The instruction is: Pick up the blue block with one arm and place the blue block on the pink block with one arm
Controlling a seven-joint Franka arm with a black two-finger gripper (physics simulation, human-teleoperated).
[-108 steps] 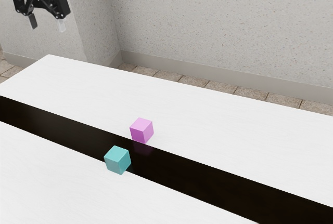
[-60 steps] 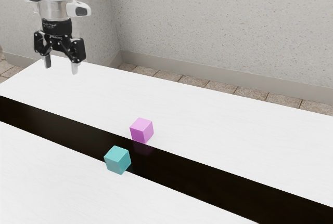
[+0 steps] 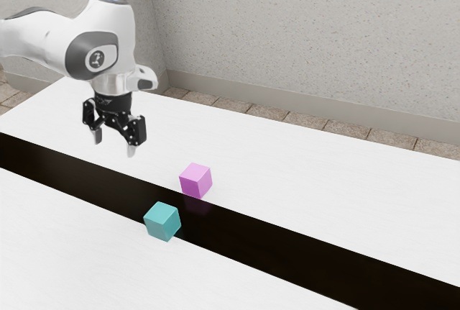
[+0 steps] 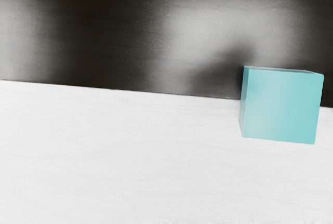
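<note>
Tool (image 3: pixel 113 144) hangs on the white arm (image 3: pixel 65 44), which comes in from the exterior view's left. The fingers point down at the counter (image 3: pixel 323 173); they are spread and nothing sits between them. The tool is well apart from both blocks, on the side toward the exterior view's left end of the counter, and touches neither. The counter top is white, crossed by a glossy dark band (image 3: pixel 287 252) that runs slantwise from the left edge toward the near right corner in the exterior view. The blue block (image 3: pixel 162 221), more a pale teal in tone, stands flat on the counter at the near border of the dark band, where band and white surface meet, with one corner turned toward the near edge. The pink block (image 3: pixel 195 180) stands flat at the band's far border, on the white strip next to the counter's far edge. A faint reflection of it shows on the band below it. The two blocks are near each other but apart, with the width of the band between them. In the wrist view the blue block (image 4: pixel 280 104) lies off to one side of the tool, straddling the line between the dark band (image 4: pixel 130 26) and the white counter (image 4: pixel 130 156), upright and free. Beyond the counter's far edge are a tiled floor (image 3: pixel 287 116) and a speckled grey wall (image 3: pixel 302 29).
</note>
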